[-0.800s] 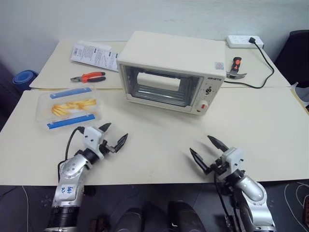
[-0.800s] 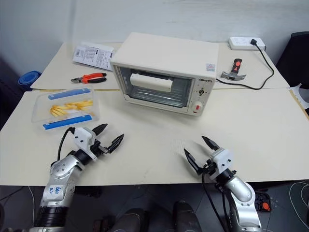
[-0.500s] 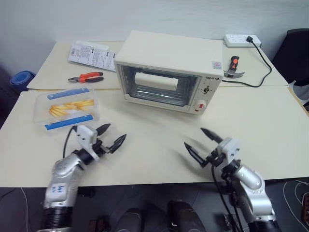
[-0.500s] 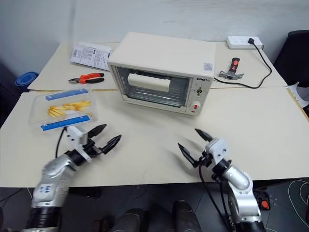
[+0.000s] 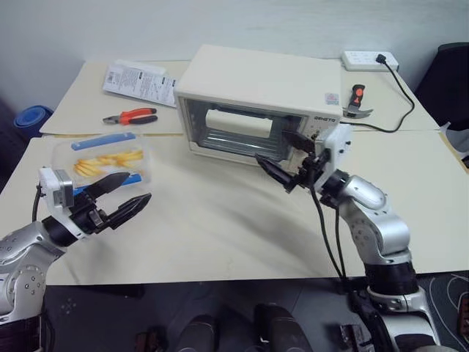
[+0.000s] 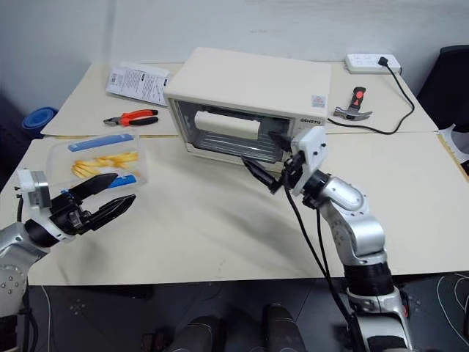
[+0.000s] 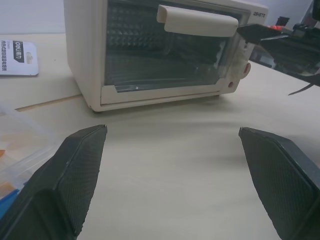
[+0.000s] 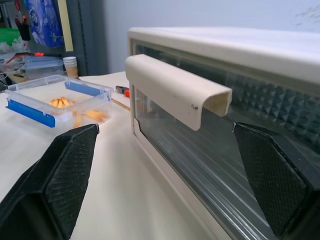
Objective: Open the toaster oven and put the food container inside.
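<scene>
- Oven point(image 5: 256, 103) in upper centre of head view, door shut, glass facing forward; handle point(image 8: 175, 90) a cream bar across top of door, so door likely drops down when pulled from there; knobs and red button on panel at right end of front.
- Container point(image 5: 99, 160) at left middle of frame, flat on table point(image 5: 220, 220), well apart from oven; no lid, blue clips along long edges, yellow sticks inside; not yet touched, waiting for door to be opened first.
- Right gripper point(image 5: 282, 158) raised in front of oven's right half, centre of frame, fingers spread wide and empty; wrist view looks straight at handle with both fingers flanking it, near but apart; probably lined up to hook or pinch the bar from this side, since panel end is closest to that arm.
- Left gripper point(image 5: 117, 198) at lower left of frame, jaws wide open, holding nothing; hovers above table just in front of container, likely staged there for pick-up once oven stands open.
- Farther out: pliers point(image 5: 132, 116) and leaflet point(image 5: 139, 79) at upper left, behind container; hammer point(image 5: 357, 103) and power strip point(image 5: 370, 60) at upper right, cable trailing back toward oven; none in path between container and oven.
</scene>
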Available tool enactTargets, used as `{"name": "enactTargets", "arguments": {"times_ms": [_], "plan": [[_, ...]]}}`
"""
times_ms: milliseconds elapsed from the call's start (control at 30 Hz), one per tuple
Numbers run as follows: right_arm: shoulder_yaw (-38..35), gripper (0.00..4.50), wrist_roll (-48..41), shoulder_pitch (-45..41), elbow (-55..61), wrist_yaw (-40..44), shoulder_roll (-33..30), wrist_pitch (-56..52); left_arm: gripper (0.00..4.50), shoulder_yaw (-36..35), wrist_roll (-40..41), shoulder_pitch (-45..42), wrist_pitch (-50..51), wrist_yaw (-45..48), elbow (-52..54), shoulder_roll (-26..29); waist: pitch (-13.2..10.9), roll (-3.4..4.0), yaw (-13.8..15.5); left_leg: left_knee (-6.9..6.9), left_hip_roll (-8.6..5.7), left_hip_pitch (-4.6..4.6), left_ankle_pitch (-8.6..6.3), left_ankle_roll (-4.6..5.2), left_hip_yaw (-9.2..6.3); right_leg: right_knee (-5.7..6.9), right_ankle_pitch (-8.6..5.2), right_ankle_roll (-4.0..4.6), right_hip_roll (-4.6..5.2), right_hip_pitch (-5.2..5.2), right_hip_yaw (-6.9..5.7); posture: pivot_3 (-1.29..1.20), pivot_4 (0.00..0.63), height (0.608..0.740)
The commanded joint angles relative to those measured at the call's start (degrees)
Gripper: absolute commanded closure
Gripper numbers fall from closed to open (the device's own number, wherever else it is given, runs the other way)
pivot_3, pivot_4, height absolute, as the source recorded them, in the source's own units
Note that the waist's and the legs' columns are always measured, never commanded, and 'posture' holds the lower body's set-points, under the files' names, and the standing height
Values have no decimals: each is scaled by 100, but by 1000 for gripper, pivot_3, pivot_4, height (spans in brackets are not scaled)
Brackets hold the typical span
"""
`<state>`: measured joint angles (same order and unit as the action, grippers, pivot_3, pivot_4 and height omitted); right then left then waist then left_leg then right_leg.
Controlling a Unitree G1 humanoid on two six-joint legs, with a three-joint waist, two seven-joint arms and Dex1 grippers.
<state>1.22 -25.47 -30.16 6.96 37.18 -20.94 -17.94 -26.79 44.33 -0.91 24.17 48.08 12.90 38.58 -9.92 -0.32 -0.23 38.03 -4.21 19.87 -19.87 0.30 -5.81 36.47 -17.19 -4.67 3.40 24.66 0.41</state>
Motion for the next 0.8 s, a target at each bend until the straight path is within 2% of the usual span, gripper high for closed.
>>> {"name": "enactTargets", "arguments": {"times_ms": [33,200,367,467,500,633,800], "plan": [[111,25,21,-320,-63,171,113,45,0,-24,45,143,-1,-147,383,-99,0,0,-11,0,0,3,0,0,1,0,0,0,0,4,0,0,150,740],[414,25,34,-438,39,644,159,167,0,-63,47,218,25,-335,490,-206,0,0,-4,12,2,41,4,-9,2,25,0,0,-2,56,0,0,150,740],[752,25,367,160,494,1525,-388,784,0,-254,325,-88,248,-611,382,-150,0,0,1,13,0,46,5,-9,4,29,0,0,-1,60,2,0,150,740],[863,0,636,582,586,1768,-678,1128,592,-317,506,-668,482,-898,77,-78,0,-4,14,15,0,48,5,-9,4,31,0,0,-1,63,1,0,150,740],[884,0,702,671,591,1796,-720,1220,919,-209,376,-931,462,-928,-96,-34,0,-4,16,16,0,48,5,-10,4,32,0,0,-2,63,0,0,150,740],[990,0,976,863,525,1818,-751,1561,2151,639,-507,-2303,87,-743,-1262,43,1,-8,23,26,-4,46,12,-17,4,44,0,-1,-1,61,-2,0,150,740],[1009,0,1176,1003,508,1783,-770,1771,3715,1456,-1480,-3781,-742,-466,-2919,-280,4,-11,-15,21,-7,48,12,-19,7,46,1,-1,-2,73,-1,0,150,740]]}}
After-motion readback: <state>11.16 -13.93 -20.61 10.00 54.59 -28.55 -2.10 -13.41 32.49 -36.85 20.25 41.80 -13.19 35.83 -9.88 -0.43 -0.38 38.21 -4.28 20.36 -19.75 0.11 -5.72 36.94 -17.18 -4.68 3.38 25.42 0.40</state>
